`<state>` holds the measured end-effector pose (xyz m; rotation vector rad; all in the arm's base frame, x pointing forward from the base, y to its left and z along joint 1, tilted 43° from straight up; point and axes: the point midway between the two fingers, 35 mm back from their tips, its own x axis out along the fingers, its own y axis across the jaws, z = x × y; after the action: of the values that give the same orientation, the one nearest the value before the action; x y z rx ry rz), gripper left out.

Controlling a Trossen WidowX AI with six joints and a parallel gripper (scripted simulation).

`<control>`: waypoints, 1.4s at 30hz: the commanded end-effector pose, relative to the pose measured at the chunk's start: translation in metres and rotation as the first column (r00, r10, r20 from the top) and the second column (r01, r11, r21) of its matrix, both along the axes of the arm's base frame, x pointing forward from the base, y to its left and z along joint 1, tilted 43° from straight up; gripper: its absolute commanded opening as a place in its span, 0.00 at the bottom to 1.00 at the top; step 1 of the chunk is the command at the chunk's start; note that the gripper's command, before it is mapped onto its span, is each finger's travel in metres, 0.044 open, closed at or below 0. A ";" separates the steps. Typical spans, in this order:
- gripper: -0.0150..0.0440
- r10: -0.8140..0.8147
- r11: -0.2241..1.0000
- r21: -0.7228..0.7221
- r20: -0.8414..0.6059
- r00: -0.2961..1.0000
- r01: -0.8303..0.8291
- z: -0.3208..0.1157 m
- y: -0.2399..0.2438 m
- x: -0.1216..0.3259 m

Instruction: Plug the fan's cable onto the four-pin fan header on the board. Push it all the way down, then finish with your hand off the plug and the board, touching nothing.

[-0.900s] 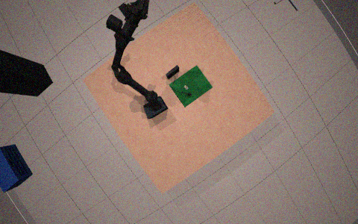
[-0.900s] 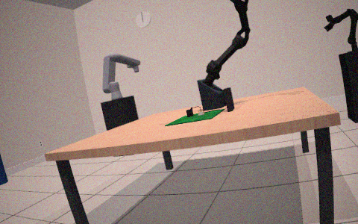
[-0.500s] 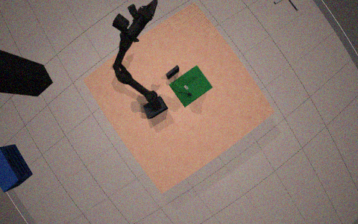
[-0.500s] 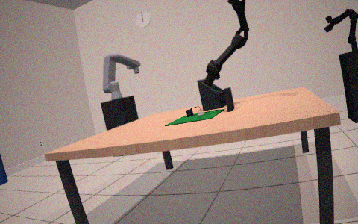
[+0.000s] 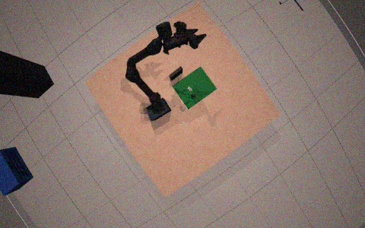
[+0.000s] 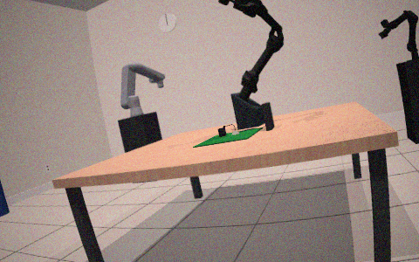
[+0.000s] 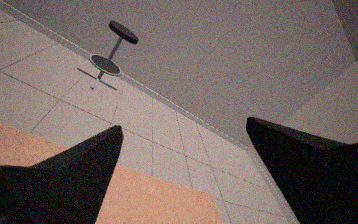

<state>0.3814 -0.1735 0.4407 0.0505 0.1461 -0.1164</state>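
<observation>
The green board (image 5: pixel 205 80) (image 6: pixel 211 141) lies flat on the table. A small white part (image 5: pixel 189 89) (image 6: pixel 236 132) sits on it, and a small dark block (image 5: pixel 193 96) (image 6: pixel 222 131) stands beside that. A thin dark cable arches between them in the exterior view. The header and plug are too small to tell apart, and I cannot tell whether the plug is seated. My gripper (image 5: pixel 201 33) (image 7: pixel 185 127) is open with nothing between its fingers. It is raised high, away from the board and touching nothing; the exterior view cuts off part of it.
A black upright block (image 5: pixel 176 73) (image 6: pixel 269 116) stands beside the board, on the side near the arm's base (image 5: pixel 158 109) (image 6: pixel 248 111). The wooden table (image 5: pixel 167 167) (image 6: pixel 131 162) has open edges all round. A stool (image 7: pixel 105 64) shows beyond it in the wrist view.
</observation>
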 end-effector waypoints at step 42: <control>1.00 0.630 0.424 0.607 -0.731 0.263 0.672 -0.438 0.091 -0.095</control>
<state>0.2882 -0.0865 0.0077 1.2147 1.6061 -0.0650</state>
